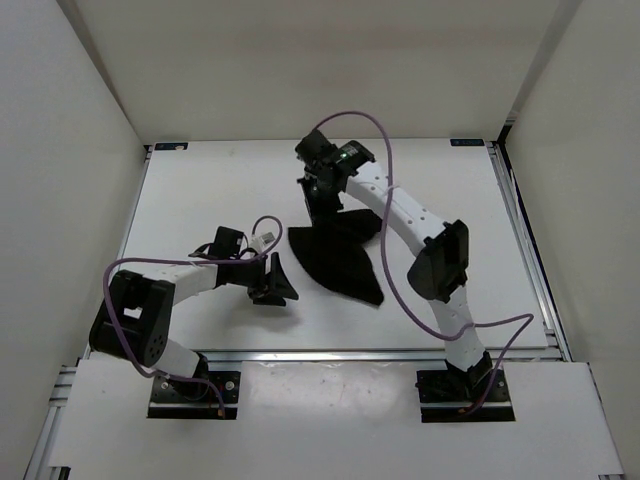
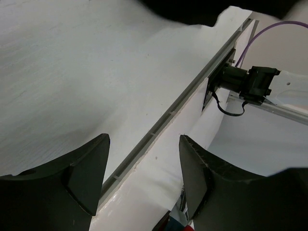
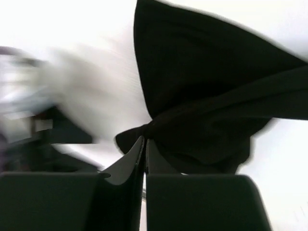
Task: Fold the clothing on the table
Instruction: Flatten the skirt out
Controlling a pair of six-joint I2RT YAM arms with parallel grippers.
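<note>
Found the clothing [image 1: 335,255], plain black fabric, lying crumpled on the white table [image 1: 200,190], a little right of centre and toward the far half. Saw its far edge rising to a peak under the right gripper [image 1: 322,203]. Checked the right wrist view: noted both fingers [image 3: 120,192] pressed flat together, a bunched fold of the fabric pinched at their tips, the rest spreading away in broad creased lobes. Logged the left gripper [image 1: 273,282] low over bare table, just beside the near-left edge of the clothing; could not tell whether touching. Confirmed in the left wrist view its jaws spread wide and holding nothing, with a silver rail [image 2: 159,126] visible past them. Spotted small black plates [image 1: 170,146] at the two far corners of the table; print too small to read. Traced purple cables [image 1: 385,150] along both arms.
</note>
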